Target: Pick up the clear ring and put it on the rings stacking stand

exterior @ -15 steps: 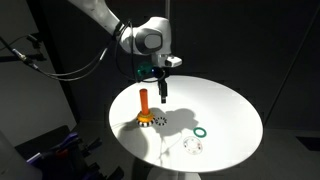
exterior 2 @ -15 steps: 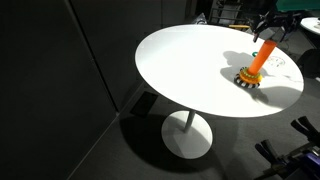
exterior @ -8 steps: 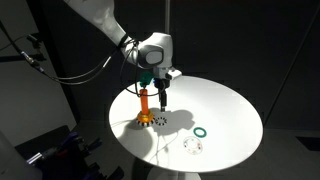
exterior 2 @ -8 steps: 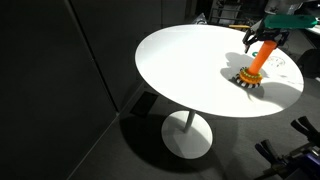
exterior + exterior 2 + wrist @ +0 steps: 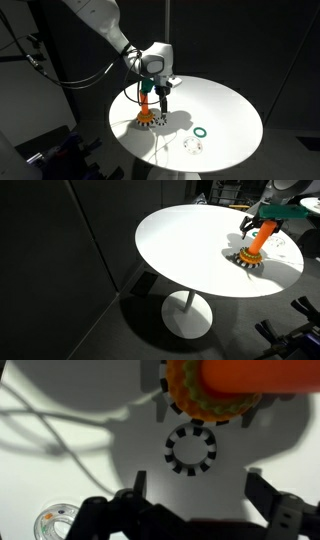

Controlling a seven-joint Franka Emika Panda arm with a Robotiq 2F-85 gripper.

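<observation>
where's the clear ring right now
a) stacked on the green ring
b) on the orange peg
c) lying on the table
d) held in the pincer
c: in the wrist view the clear ring lies flat on the table, off to one side of the open, empty pincer.

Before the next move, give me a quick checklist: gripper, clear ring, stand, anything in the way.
1. The gripper is open and empty: ok.
2. The clear ring is located, lying flat on the table: ok.
3. The gripper is above the clear ring: not ok. It hangs by the stand, over the dotted ring.
4. The green ring is apart from the clear ring: ok.
5. The peg is bare above the rings at its foot in both exterior views: ok.
</observation>
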